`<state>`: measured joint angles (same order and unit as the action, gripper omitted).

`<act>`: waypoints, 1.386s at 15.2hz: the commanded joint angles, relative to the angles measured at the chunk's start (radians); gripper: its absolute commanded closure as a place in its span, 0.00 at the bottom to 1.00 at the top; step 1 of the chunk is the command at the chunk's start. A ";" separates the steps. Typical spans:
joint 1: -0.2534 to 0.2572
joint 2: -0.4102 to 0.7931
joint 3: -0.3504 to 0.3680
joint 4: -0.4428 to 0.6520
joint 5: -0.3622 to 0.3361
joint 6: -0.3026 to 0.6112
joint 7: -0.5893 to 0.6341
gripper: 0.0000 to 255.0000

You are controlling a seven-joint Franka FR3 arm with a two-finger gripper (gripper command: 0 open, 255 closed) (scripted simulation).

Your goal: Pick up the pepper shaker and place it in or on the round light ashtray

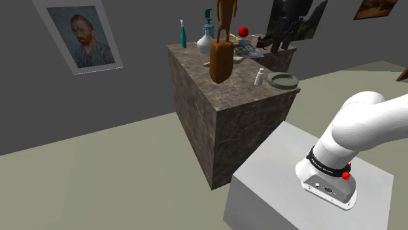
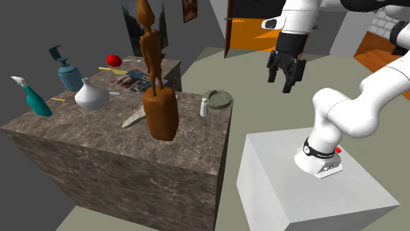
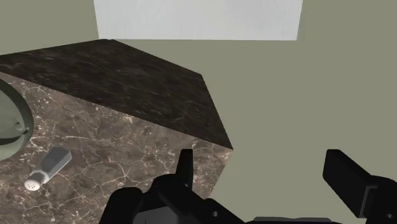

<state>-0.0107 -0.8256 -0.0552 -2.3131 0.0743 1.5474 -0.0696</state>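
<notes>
The black gripper point(image 2: 284, 80) hangs in the air over the floor, just off a corner of the dark marble block point(image 3: 133, 121), its 2 fingers point(image 3: 186, 167) spread wide with nothing between them. The small pale pepper shaker point(image 3: 48, 169) stands upright on the block's top, below the jaws and well apart from them, out beyond the finger nearer the block. Just beside the shaker, farther from the jaws, sits the round grey-green ashtray point(image 3: 9, 124)

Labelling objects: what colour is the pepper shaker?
The pepper shaker is light grey, best in the wrist view.
</notes>
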 commanded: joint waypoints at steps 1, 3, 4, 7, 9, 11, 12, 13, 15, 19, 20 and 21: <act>0.000 0.000 0.000 0.000 0.000 0.000 0.000 0.00; -0.007 0.025 -0.028 -0.024 -0.030 0.044 -0.044 0.00; -0.011 0.039 -0.043 -0.034 -0.044 0.067 -0.066 0.00; -0.022 0.089 -0.086 -0.057 -0.085 0.137 -0.130 0.00; -0.029 0.129 -0.115 -0.066 -0.110 0.185 -0.171 0.00; -0.035 0.174 -0.144 -0.069 -0.133 0.233 -0.212 0.00; -0.038 0.198 -0.158 -0.069 -0.144 0.258 -0.232 0.00; -0.041 0.223 -0.173 -0.068 -0.153 0.282 -0.252 0.00; -0.045 0.277 -0.202 -0.061 -0.171 0.331 -0.292 0.00; -0.050 0.395 -0.260 -0.032 -0.193 0.426 -0.372 0.00; -0.051 0.427 -0.274 -0.021 -0.195 0.448 -0.392 0.00; -0.051 0.460 -0.288 -0.009 -0.196 0.471 -0.413 0.00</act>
<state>-0.0628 -0.3978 -0.3314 -2.3287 -0.1201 1.9901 -0.4639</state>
